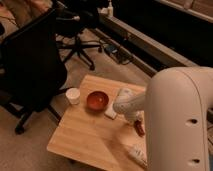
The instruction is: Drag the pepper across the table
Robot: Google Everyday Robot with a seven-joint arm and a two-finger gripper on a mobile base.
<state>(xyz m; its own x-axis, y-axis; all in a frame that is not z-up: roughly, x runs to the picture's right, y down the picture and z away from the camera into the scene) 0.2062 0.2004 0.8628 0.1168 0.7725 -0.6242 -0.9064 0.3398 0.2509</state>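
Note:
The pepper (139,128) is a small dark red-brown object held in my gripper at the right part of the light wood table (90,135), close to the right edge. My gripper (133,118) reaches down from the big white arm (175,120) and holds the pepper's far end. The arm hides part of the table's right side.
A round red-orange bowl (97,100) stands at the back middle of the table, with a white cup (73,95) to its left and a flat white pad (110,114) to its right. A white object (138,153) lies at the front right edge. Black office chairs (30,65) stand to the left.

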